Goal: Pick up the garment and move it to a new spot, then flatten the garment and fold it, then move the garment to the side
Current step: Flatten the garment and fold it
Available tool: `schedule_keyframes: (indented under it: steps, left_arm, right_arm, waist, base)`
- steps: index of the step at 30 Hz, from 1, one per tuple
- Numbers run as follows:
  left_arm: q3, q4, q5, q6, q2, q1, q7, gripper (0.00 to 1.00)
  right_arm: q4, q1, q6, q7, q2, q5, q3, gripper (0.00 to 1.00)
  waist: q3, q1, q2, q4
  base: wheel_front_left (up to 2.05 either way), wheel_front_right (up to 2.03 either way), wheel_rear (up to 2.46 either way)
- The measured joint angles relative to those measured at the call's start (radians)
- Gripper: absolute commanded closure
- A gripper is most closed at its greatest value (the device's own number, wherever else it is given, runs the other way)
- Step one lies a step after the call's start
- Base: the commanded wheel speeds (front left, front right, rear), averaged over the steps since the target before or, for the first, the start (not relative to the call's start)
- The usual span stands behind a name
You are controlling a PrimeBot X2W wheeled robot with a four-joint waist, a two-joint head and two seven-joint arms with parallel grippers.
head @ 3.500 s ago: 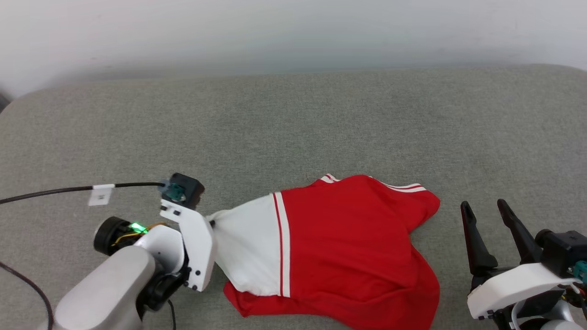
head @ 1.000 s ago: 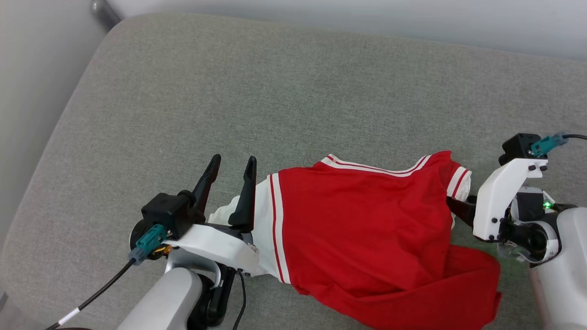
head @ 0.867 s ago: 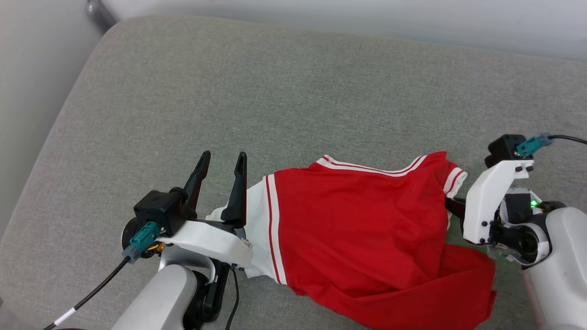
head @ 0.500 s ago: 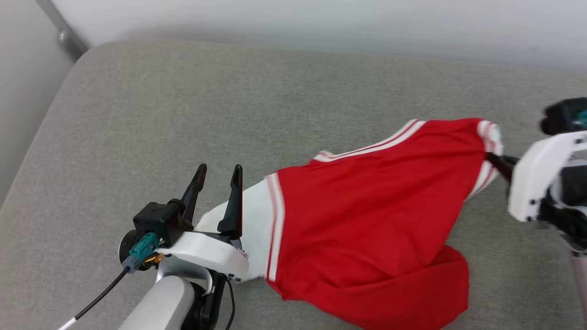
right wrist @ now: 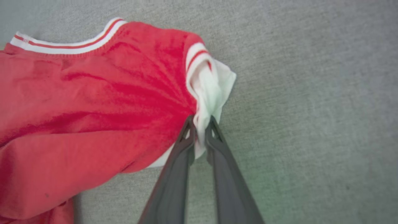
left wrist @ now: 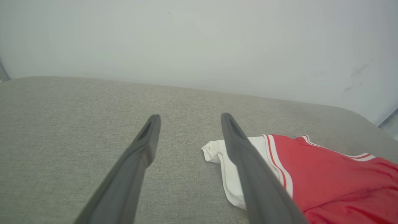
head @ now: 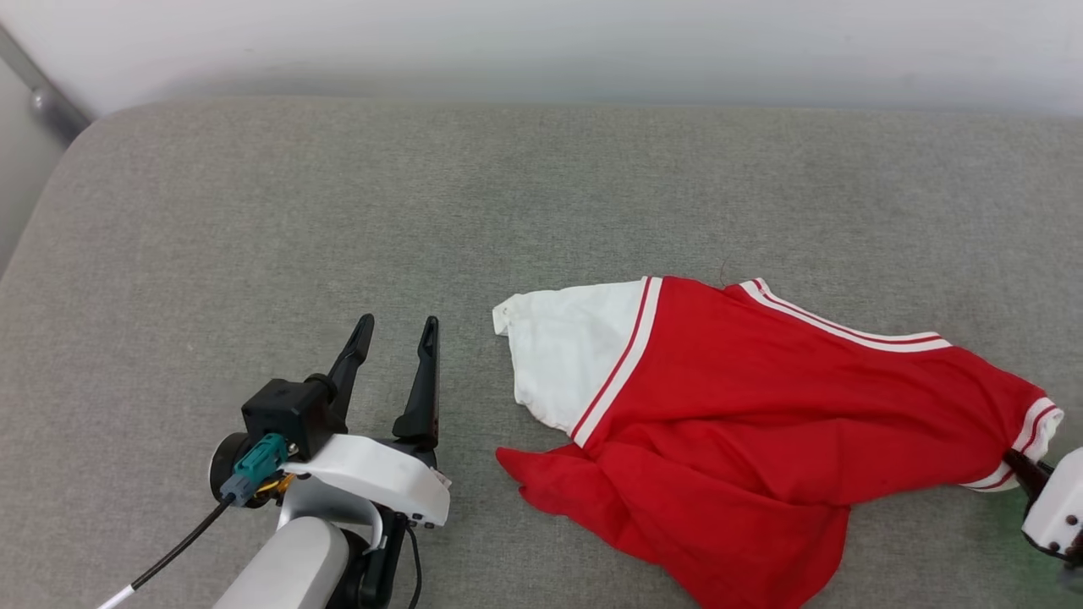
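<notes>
The garment is a red T-shirt with white sleeves and red-white striped trim, lying crumpled and stretched out at the right of the grey cushion. My right gripper is shut on the garment's white sleeve, which bunches between its fingertips. In the head view this gripper sits at the right edge on that sleeve. My left gripper stands open with nothing in it, left of the other white sleeve and apart from it. The left wrist view has the garment behind the right finger of the left gripper.
The cushion's rounded edge meets a pale wall at the back. A dark bar runs down the far left corner. A black cable trails from my left wrist.
My right gripper shut on the garment's sleeve and pulled the garment to the right, away from my left gripper. The head camera shifted too. The left gripper opened.
</notes>
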Motion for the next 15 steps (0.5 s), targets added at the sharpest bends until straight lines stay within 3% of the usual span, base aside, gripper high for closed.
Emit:
schedule_keyframes:
  steps: [11, 15]
  left_arm:
    - [0.004, 0.006, -0.012, 0.026, 0.026, 0.049, 0.025, 0.00]
    - [0.010, -0.001, -0.022, 0.040, 0.040, 0.087, 0.034, 0.00]
  right_arm:
    - [-0.018, 0.057, 0.000, -0.449, 0.049, -0.095, 0.024, 0.00]
    - [-0.050, 0.107, 0.000, -0.504, 0.089, -0.126, 0.040, 0.00]
  waist:
    - [-0.062, 0.0000, 0.0000, -0.033]
    - [-0.104, -0.0001, 0.0000, -0.046]
  base:
    - [0.00, 0.00, 0.00]
    - [0.00, 0.00, 0.00]
